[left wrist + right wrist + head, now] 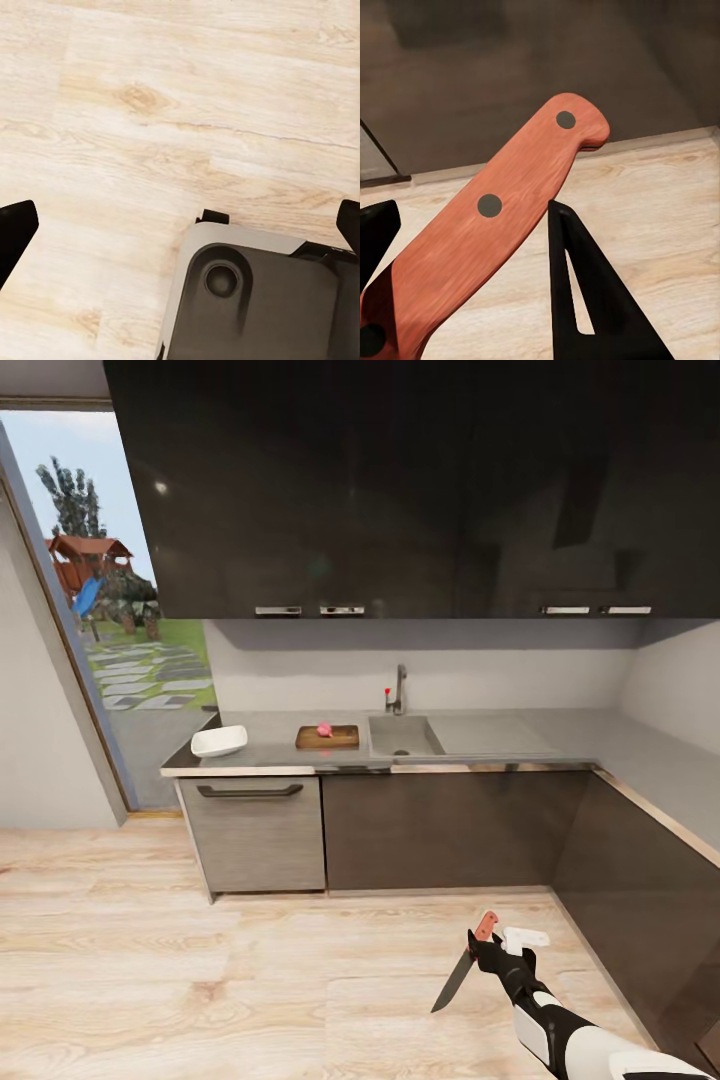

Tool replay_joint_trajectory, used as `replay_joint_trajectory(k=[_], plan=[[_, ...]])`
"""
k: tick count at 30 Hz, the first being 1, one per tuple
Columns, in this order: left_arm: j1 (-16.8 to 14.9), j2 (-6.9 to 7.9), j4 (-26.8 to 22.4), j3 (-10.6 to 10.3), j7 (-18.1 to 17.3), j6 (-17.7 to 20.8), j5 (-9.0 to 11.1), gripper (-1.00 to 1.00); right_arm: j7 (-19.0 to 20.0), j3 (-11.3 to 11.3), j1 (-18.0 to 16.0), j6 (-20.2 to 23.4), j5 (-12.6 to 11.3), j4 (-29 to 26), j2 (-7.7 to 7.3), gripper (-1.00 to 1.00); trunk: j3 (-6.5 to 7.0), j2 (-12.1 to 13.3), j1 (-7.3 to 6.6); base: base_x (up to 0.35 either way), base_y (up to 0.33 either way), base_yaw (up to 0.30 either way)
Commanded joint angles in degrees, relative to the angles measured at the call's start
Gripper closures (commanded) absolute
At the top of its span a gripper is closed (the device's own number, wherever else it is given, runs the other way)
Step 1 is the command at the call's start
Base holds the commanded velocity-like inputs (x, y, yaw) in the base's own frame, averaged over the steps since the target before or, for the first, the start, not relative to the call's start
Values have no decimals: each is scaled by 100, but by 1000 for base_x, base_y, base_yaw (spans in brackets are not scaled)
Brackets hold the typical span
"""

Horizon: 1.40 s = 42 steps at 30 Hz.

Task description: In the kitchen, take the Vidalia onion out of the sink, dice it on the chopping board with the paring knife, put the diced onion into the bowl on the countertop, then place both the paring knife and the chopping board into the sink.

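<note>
a: where are you in the task?

b: onion step looks done. the vidalia onion [324, 729] sits whole on the chopping board [327, 737], on the countertop [270, 732] just left of the sink [403, 736]. no dice visible, so cutting isn't started.

a: and the knife?

b: your right gripper [487, 950] is clamped on the paring knife [465, 960] by the red handle [487, 225], fingers [585, 292] pressed on both sides of it in the right wrist view. blade points down toward the floor [200, 980].

a: left gripper?

b: left gripper [180, 225] looks spread wide, fingertips at opposite edges of the left wrist view, nothing between them, just floor and the robot's base [255, 300] below.

a: how far from the counter?

b: well apart. you're standing back on the wood floor, counter is far ahead. you'd need to drive in before cutting.

a: what's left?

b: dice the onion, move the bits into the bowl [219, 740] at the left end of the counter, looks empty from here, then knife and board into the sink. most of the task is still ahead, my guess.
</note>
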Motion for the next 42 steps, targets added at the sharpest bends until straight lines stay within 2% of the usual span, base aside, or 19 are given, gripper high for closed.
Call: replay_joint_trajectory(k=[1,23,35,42], plan=[[-3,0,3,-23,15,-17,22,-100,39,8,-2,-18,-56,7,-1,100,-7,-8,3,0,0,0],[-3,9,3,-20,22,-17,22,-100,37,8,-3,-18,-60,7,8,100,-7,-8,3,3,2,0],[-3,26,3,-20,22,-17,22,-100,32,8,-3,-18,-58,7,8,100,-7,-8,3,196,115,7],[-3,27,3,-19,22,-17,22,-100,31,8,-1,-18,-59,7,8,100,-7,-8,3,245,169,167]])
